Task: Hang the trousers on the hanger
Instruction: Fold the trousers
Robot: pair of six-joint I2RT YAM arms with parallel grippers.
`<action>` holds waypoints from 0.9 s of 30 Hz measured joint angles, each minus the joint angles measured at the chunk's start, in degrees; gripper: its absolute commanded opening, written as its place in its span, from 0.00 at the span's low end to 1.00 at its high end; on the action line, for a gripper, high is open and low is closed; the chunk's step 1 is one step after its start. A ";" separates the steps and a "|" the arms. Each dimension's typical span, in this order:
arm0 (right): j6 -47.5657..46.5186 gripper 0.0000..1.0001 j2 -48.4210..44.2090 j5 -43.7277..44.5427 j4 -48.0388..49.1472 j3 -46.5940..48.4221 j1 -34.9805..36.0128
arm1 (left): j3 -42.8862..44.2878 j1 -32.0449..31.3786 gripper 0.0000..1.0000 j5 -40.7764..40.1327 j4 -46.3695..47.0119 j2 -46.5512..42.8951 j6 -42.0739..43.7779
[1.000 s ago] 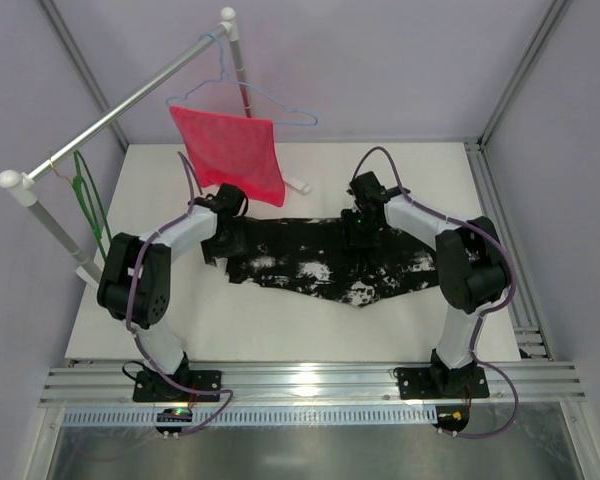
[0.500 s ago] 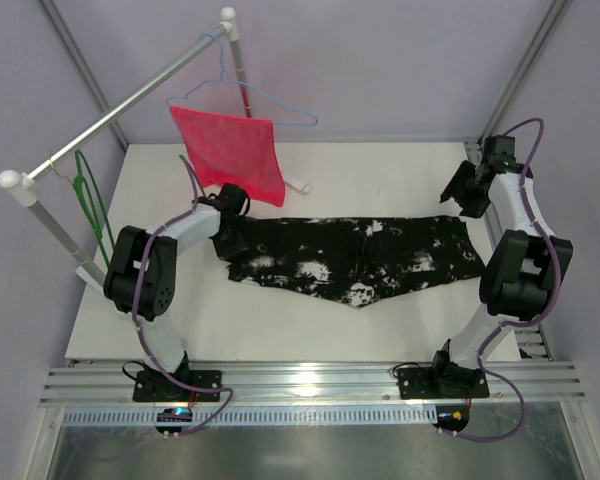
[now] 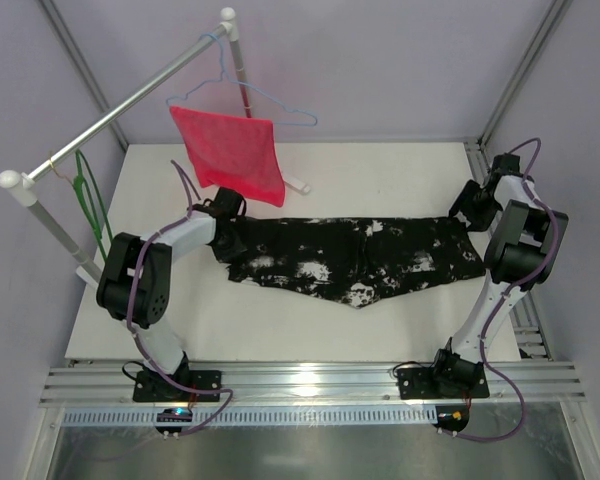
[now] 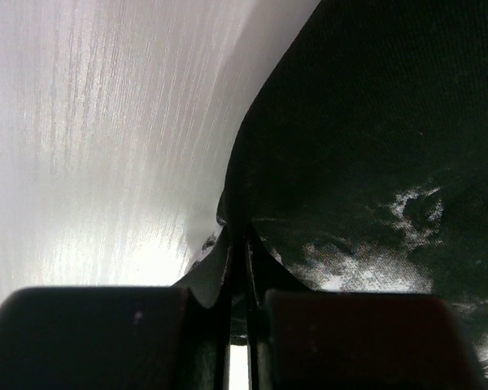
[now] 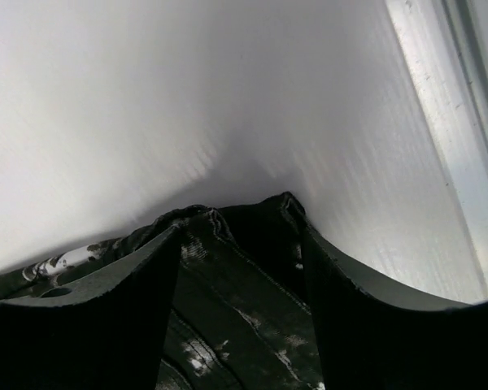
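The black, white-splotched trousers (image 3: 350, 260) lie spread lengthwise across the white table. My left gripper (image 3: 227, 228) sits at their left end. In the left wrist view it (image 4: 237, 240) is shut on a pinched fold of the trousers' edge (image 4: 374, 146). My right gripper (image 3: 467, 212) is at the far right corner of the cloth. In the right wrist view it (image 5: 240, 231) is open, its fingers (image 5: 138, 276) either side of the trousers' corner (image 5: 236, 301). The green hanger (image 3: 92, 205) hangs from the rail at the left, apart from both grippers.
A red mesh cloth (image 3: 235, 155) hangs on a pale blue wire hanger (image 3: 270, 100) from the slanted rail (image 3: 120, 115) at the back left. The rail's white post (image 3: 55, 225) stands by the table's left edge. A metal frame rail (image 5: 447, 65) runs along the right edge.
My right arm has swung from the middle of the trousers to their far right corner. The left gripper has shut on the left end. The right half of the cloth now lies uncovered.
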 measured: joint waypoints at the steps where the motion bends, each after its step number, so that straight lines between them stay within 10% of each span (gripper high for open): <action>1: -0.33 0.62 0.04 -0.35 -0.04 0.31 -0.24 | -0.04 0.00 0.01 0.00 0.09 0.00 -0.04; 8: -2.58 0.21 0.68 -1.09 1.60 2.64 -1.01 | 0.00 0.31 0.01 0.42 0.04 0.11 -0.83; 15: -3.54 0.56 0.83 -2.51 2.03 3.56 -1.25 | 0.02 0.33 0.00 0.39 -0.02 0.11 -1.05; 27: -4.72 0.49 0.79 -3.87 2.91 2.03 -1.16 | 0.02 0.33 0.01 0.35 -0.09 0.07 -1.20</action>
